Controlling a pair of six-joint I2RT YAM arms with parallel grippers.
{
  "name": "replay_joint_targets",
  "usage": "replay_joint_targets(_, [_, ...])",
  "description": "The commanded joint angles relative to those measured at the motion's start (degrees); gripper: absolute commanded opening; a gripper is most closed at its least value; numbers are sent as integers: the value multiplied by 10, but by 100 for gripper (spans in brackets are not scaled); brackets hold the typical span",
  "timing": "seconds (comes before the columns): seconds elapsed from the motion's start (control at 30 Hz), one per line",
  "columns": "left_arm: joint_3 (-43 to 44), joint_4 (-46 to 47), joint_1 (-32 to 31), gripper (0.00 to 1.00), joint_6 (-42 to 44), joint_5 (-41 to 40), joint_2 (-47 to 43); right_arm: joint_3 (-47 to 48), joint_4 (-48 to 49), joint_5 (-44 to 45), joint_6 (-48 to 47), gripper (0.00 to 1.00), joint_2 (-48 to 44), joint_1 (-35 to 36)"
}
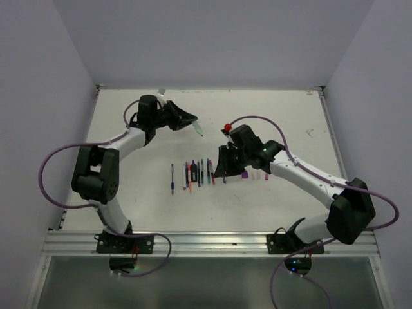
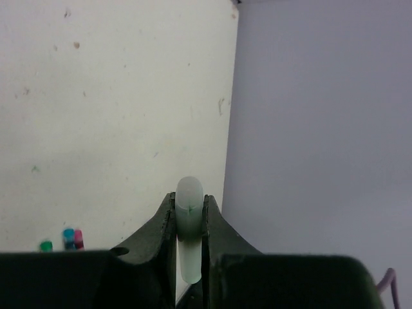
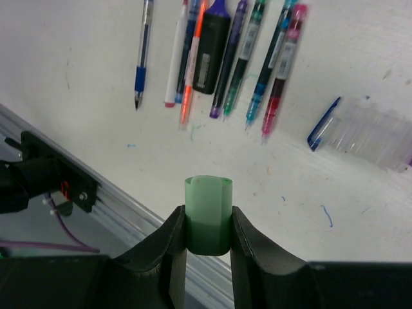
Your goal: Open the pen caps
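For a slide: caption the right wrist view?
Right gripper holds a short green plastic cap; mixed-colour pens lined up beyond.

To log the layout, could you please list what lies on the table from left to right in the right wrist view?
Blue-grip pen → white pen → orange pen → black highlighter → purple pen → green pen → teal pen → pink pen → blue-clipped cap → clear caps.

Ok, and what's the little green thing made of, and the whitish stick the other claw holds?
The green cap in the right gripper looks like thin plastic: light shows through its wall, and it is smooth and slightly shiny. The pale pen in the left gripper looks like frosted plastic: milky, dull, faintly green. Both are guesses from looks alone.
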Motion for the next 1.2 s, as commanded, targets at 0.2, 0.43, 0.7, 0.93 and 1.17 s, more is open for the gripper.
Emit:
replay_joint_targets(0.2, [42, -72, 16, 0, 196, -4, -48, 10, -87, 56, 17, 0, -32, -39])
replay_joint_targets(0.43, [-130, -217, 37, 0, 301, -97, -181, 15, -151, 71, -11, 0, -13, -197])
replay_joint_targets(0.7, [-149, -366, 51, 0, 382, -263, -235, 21, -217, 140, -34, 0, 8, -285])
replay_joint_targets(0.93, [-206, -379, 53, 0, 413, -251, -210, 14, -244, 153, -55, 0, 23, -343])
replay_joint_targets(1.17, [-229, -343, 53, 0, 428, -225, -160, -28, -203, 157, -66, 0, 50, -348])
